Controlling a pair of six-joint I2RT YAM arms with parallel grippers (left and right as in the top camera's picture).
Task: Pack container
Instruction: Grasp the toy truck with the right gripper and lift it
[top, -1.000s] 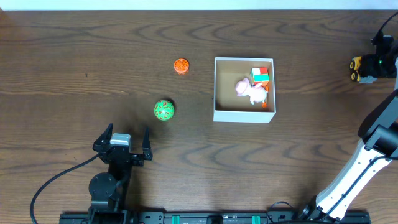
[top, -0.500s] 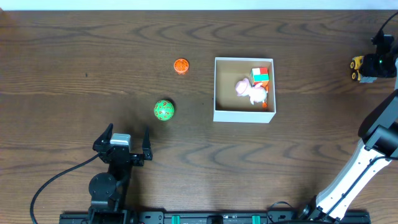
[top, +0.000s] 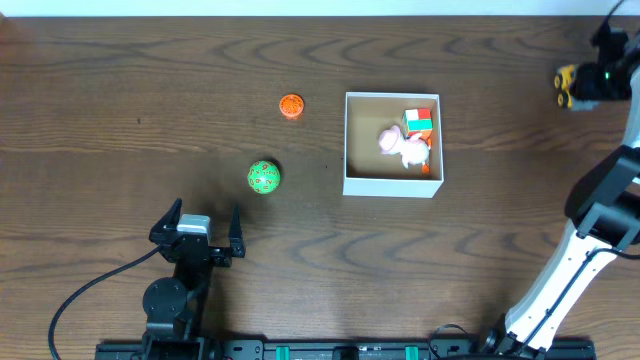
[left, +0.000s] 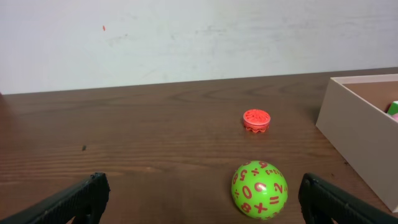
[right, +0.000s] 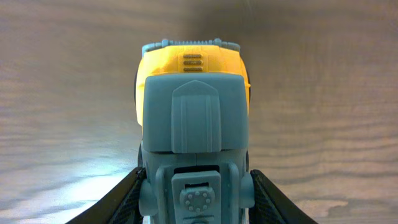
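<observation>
- The dark brown wood-grain desk (top: 120, 70) carries everything, and the packing is part done, with some toys in the box and some left outside it.
- The container, a square shallow cardboard box with white outer walls and a brown inside (top: 392, 186), sits right of centre. Its near corner shows at the right edge of the left wrist view.
- Inside it, against the right wall, lie a pale pink soft figure (top: 400, 145) and a small cube with red, green and white faces (top: 418, 122).
- The right claw (top: 587, 87) is at the far right corner of the desk, well away from the box. Its fingers are closed against the sides of a yellow and grey toy truck (right: 193, 118).
- The step in hand looks like the carry of this truck. It is clear of the desk.
- The next move calls for a long sweep left toward the box, then a release over the bare brown floor on its left side, away from the pink figure.
- The left claw (top: 205, 212) sits near the front edge, spread wide and holding nothing.
- A green ball printed with red numerals (top: 264, 177) lies just ahead of it — an easy pick for that arm.
- A small orange-red ridged disc (top: 291, 105) lies farther back, also outside the box.
</observation>
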